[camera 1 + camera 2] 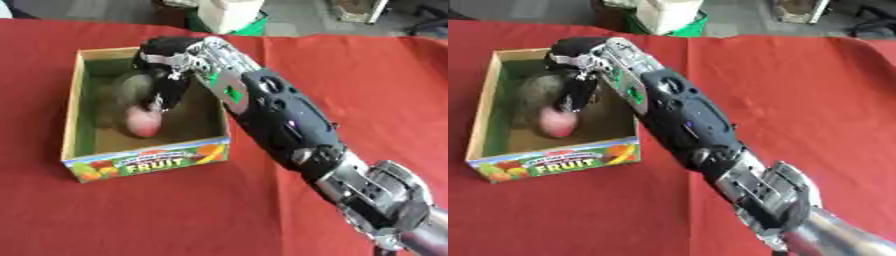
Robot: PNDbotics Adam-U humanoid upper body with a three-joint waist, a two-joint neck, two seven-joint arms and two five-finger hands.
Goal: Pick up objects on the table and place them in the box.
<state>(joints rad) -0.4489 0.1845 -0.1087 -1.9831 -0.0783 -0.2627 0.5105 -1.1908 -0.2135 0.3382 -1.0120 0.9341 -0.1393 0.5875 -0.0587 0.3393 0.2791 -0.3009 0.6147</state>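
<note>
Left eye view shows the right hand (162,75) reaching down into the box (79,112), which stands near the table's (367,85) far left corner. Red cloth lies bare to the right of the arm and along the near edge. Inside the box, a pinkish-red rounded object (143,121) sits near the front wall, blurred, just under the black fingers; whether they are curled round it or straight cannot be told. A grey-green blurred shape (127,90) lies behind it.
</note>
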